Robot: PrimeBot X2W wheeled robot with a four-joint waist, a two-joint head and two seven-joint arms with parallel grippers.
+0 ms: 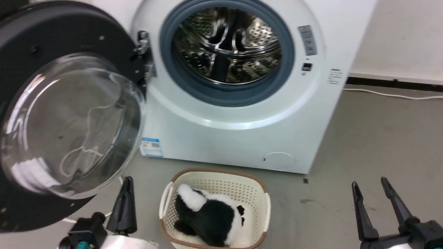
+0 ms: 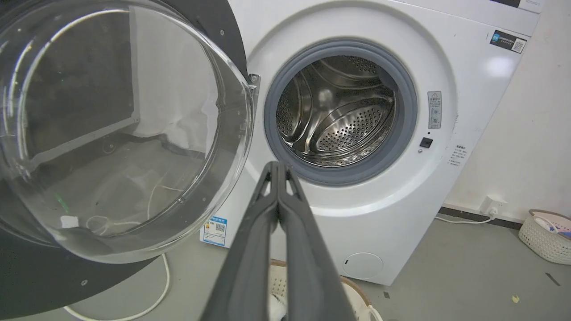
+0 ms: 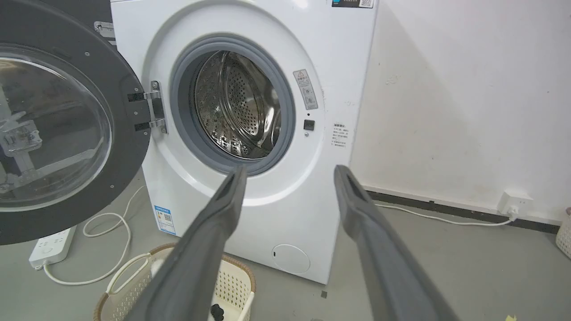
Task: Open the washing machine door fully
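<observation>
One washing machine (image 1: 242, 138), one washing machine door (image 1: 20, 41), one drum mouth (image 1: 226, 45) and one filter flap (image 1: 279, 161) are counted. Two baskets are seen, a near basket (image 1: 249, 188) and a far basket (image 2: 542, 238), with one plush toy (image 1: 207, 218) in the near one. Two grippers are counted, the left gripper (image 1: 127, 181) and the right gripper (image 1: 369, 183), with one power strip (image 3: 48, 246) and one wall socket (image 3: 514, 203).

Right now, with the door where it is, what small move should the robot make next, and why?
Probably draw the left gripper back, clear of the door. The door stands swung wide on its hinge, the drum fully uncovered, and the shut left gripper sits near its lower rim, holding nothing.
</observation>
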